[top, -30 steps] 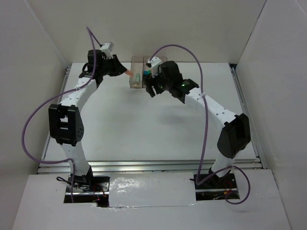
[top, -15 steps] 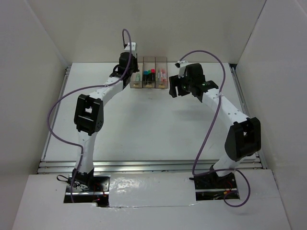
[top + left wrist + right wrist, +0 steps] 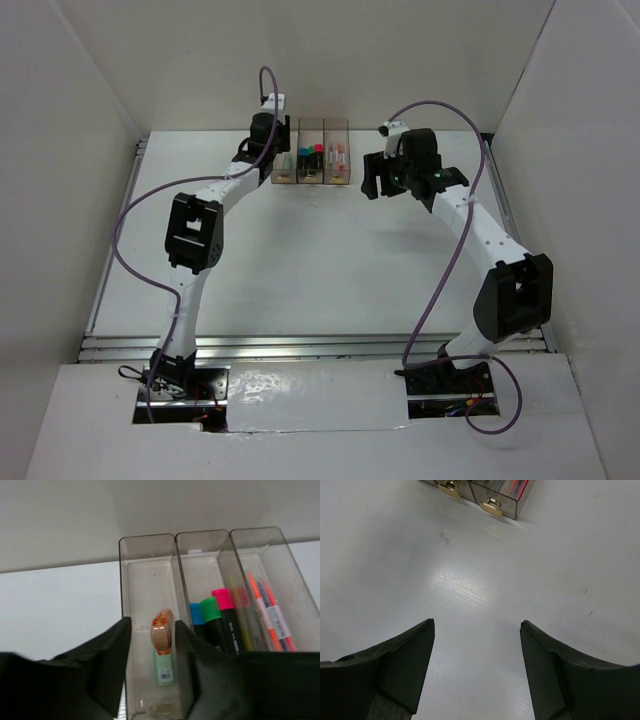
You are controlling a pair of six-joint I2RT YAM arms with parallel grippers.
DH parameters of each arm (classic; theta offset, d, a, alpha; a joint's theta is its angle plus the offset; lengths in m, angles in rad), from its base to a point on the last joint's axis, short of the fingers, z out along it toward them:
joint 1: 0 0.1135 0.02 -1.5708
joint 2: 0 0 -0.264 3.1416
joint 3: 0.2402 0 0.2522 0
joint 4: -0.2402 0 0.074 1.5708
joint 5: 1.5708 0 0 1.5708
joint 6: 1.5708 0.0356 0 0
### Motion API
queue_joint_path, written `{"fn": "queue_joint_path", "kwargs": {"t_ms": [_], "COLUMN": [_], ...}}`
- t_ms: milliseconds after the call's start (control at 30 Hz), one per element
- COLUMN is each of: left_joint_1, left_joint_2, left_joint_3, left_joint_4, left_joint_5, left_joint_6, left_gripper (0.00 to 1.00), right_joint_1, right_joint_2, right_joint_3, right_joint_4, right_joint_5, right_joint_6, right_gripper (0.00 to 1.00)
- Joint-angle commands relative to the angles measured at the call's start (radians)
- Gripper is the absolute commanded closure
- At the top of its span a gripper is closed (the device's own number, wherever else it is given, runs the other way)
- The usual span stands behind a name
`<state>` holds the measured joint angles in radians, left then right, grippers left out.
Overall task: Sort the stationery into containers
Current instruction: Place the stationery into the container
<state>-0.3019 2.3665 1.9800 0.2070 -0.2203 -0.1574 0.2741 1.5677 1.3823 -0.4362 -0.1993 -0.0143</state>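
Observation:
Three joined translucent containers stand at the back of the table. My left gripper hangs over the left container, jaws apart. Between its fingers an orange-salmon pen is falling into that container, close to the right finger and clear of the left one, above a pale green pen. The middle container holds blue-, green- and pink-capped markers with black bodies. The right container holds thin orange pens. My right gripper is open and empty over bare table, to the right of the containers.
White walls enclose the table on three sides, and the containers stand near the back wall. Two yellowish metal clips on the containers' fronts show at the top of the right wrist view. Purple cables loop above both arms.
My left arm has swung right from beside the containers to over the left one, and the orange pen it carried is now falling in. My right arm has moved right, away from the containers.

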Motion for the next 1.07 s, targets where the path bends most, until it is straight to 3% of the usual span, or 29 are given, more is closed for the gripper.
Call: {"fn": "queue_joint_path", "kwargs": {"t_ms": [0,133,267,367,433,533,633,667,733,833,1033], "left_joint_1": [0.006,0.006,0.021,0.076,0.142,0.219,0.237,0.244,0.280,0.329,0.368], "left_joint_2": [0.023,0.004,-0.117,-0.231,-0.323,-0.471,-0.635,-0.677,-0.815,-0.955,-1.145], "left_joint_3": [0.069,0.100,0.102,0.117,0.099,-0.056,-0.306,-0.460,-0.675,-0.869,-1.066], "left_joint_4": [0.032,0.002,-0.086,-0.295,-0.482,-0.637,-0.686,-0.675,-0.626,-0.604,-0.575], "left_joint_5": [0.036,0.015,0.012,0.135,0.243,0.318,0.228,0.157,0.189,0.234,0.288], "left_joint_6": [-0.011,0.005,0.006,-0.040,-0.073,-0.009,0.085,0.102,0.145,0.202,0.214], "left_gripper": [0.45,0.25,0.21,0.01,0.01,0.01,0.01,0.01,0.01,0.01,0.01], "right_joint_1": [-0.015,-0.021,-0.051,-0.097,-0.119,-0.174,-0.237,-0.249,-0.309,-0.384,-0.480], "right_joint_2": [-0.017,-0.021,-0.066,-0.101,-0.109,-0.132,-0.173,-0.182,-0.201,-0.225,-0.330], "right_joint_3": [0.027,0.053,0.073,0.069,0.058,0.005,-0.086,-0.106,-0.164,-0.230,-0.353], "right_joint_4": [-0.013,-0.038,-0.064,-0.085,-0.114,-0.133,-0.136,-0.139,-0.160,-0.174,-0.159], "right_joint_5": [-0.011,-0.008,-0.009,-0.017,-0.006,0.037,0.081,0.090,0.086,0.058,0.029], "right_joint_6": [0.013,0.039,0.054,0.071,0.068,0.045,0.027,-0.024,-0.055,-0.068,-0.118], "right_gripper": [0.24,0.24,0.23,0.23,0.23,0.23,0.21,0.02,0.00,0.00,0.00]}}
